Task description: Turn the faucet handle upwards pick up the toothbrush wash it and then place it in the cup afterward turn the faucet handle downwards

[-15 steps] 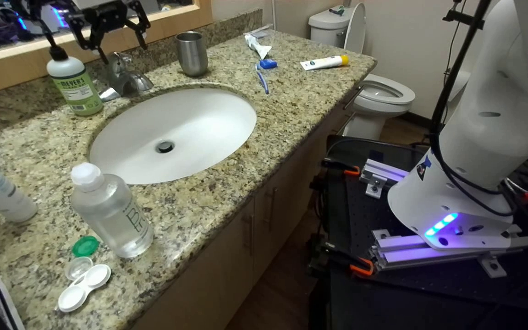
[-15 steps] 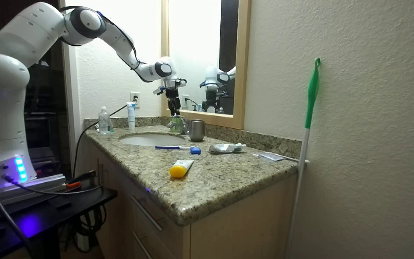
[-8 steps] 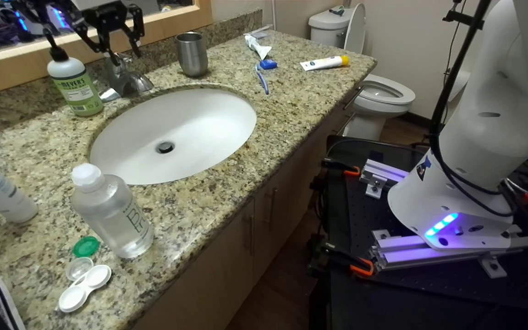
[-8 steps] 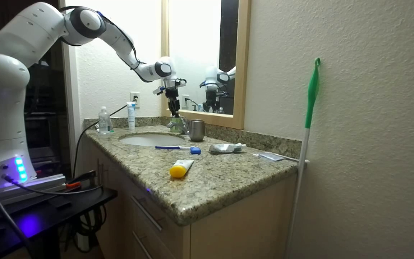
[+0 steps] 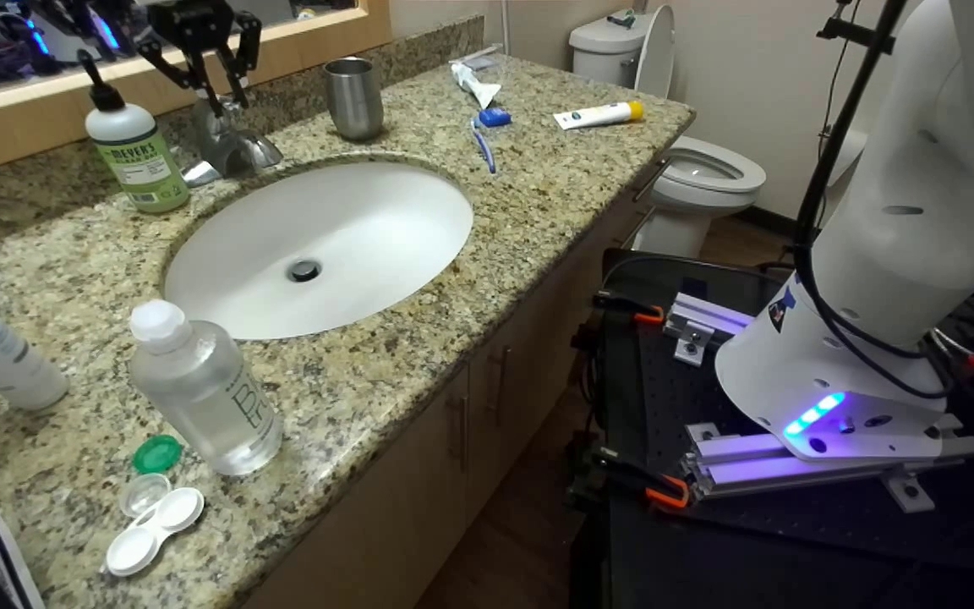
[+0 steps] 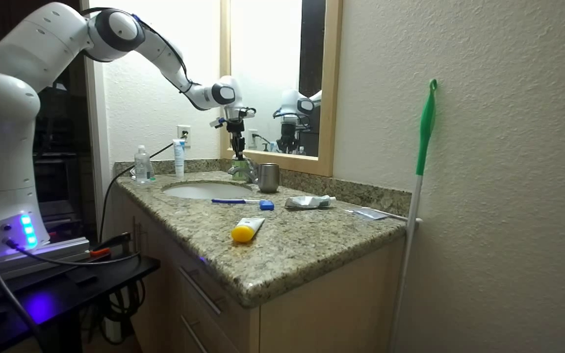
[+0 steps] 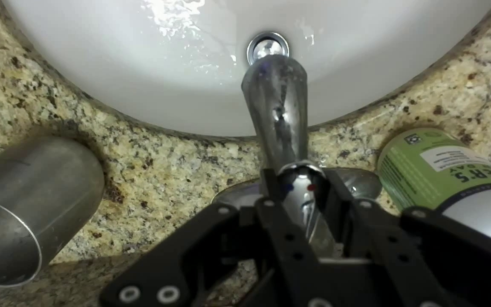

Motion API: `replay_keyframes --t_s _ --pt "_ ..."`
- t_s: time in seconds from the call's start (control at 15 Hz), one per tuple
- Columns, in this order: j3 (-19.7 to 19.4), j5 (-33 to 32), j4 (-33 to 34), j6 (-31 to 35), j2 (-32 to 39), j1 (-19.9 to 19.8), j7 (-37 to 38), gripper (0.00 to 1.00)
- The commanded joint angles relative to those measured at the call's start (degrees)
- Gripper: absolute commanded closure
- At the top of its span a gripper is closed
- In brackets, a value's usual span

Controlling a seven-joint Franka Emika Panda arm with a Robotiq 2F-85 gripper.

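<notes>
Wood-framed mirror, speckled stone counter, pale textured wall

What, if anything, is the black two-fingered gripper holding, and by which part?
Cannot be told: the gripper straddles the shiny chrome faucet handle, but contact is unclear.

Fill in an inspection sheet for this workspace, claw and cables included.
Surface: speckled counter, white sink set in it
Job's things: faucet handle seen within the claw; toothbrush lying on the counter; cup upright near the sink
Clutter: soap bottle, clear bottle, lens case, yellow-capped tube, crumpled tube
Claw: fingers either side of the faucet handle; contact unclear
Cables: black cord at the wall outlet
Surroundings: mirror, toilet, green-handled pole
</notes>
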Motion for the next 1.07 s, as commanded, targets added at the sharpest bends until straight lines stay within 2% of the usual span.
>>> replay_keyframes --t_s 0.0,0.53,0.6,0.67,0.73,0.8,0.87,0.93,1.0 --pt "1.4 6.2 -2.6 3.6 -5.6 -1.1 -0.7 0.93" --pt "2.8 14.6 -8.3 13.9 -12.9 -2.1 -4.1 0.93" --pt "3.6 16.7 -8.9 15.4 -14.7 -2.1 -4.4 0.78" --pt "3.6 17.0 -9.6 13.3 -17.4 -1.4 -3.3 0.49" --pt "2.4 15.0 -4.1 12.7 -11.2 -1.4 -2.9 0.52" --pt "2.6 15.2 -4.4 12.2 -13.2 -1.1 -2.7 0.76" --pt "2.6 15.2 -4.4 11.9 -13.7 -1.0 -2.7 0.71" --pt "2.5 15.2 -4.5 11.9 -13.4 -1.1 -2.7 0.38" --pt "1.0 12.9 -5.8 13.7 -14.7 -0.6 -1.0 0.32"
